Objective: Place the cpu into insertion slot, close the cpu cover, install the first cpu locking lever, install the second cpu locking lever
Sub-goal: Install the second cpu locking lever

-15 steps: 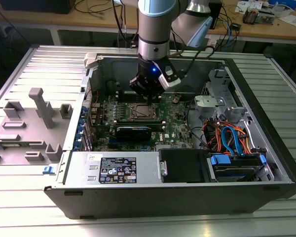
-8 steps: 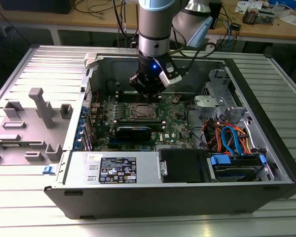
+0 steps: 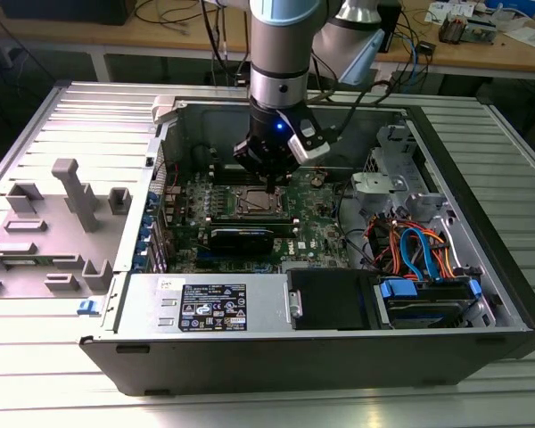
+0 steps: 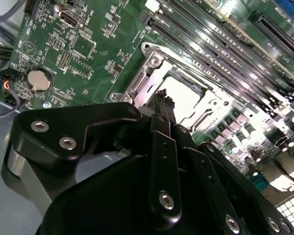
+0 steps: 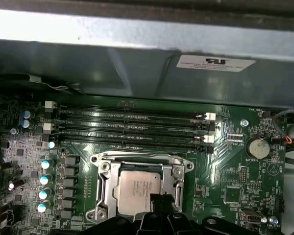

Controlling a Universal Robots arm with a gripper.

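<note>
Fixtures of grey plastic [image 3: 67,209] stand on the ribbed metal table [image 3: 36,357] at the exterior view's left, beside the open computer case [image 3: 481,343]. Inside it, the green motherboard [image 3: 316,234] lies flat, with a black expansion card [image 3: 241,239] just in front of the socket. The cpu [image 5: 138,188] sits in the insertion slot [image 3: 259,204], its dull silver top showing through the cut-out of the cpu cover [image 5: 105,191], which lies closed flat around it. The long memory slots [image 5: 130,128] run just beyond the socket, toward the case wall. The claw [image 3: 275,181] hangs low over the socket on the arm [image 3: 281,53]; in both wrist views its black fingertips [image 4: 162,105] are pressed together, holding nothing, right above the chip's edge. A round coin battery [image 5: 258,146] sits well apart on the board, and orange and blue cables [image 3: 419,250] fill the case at the exterior view's right.
</note>
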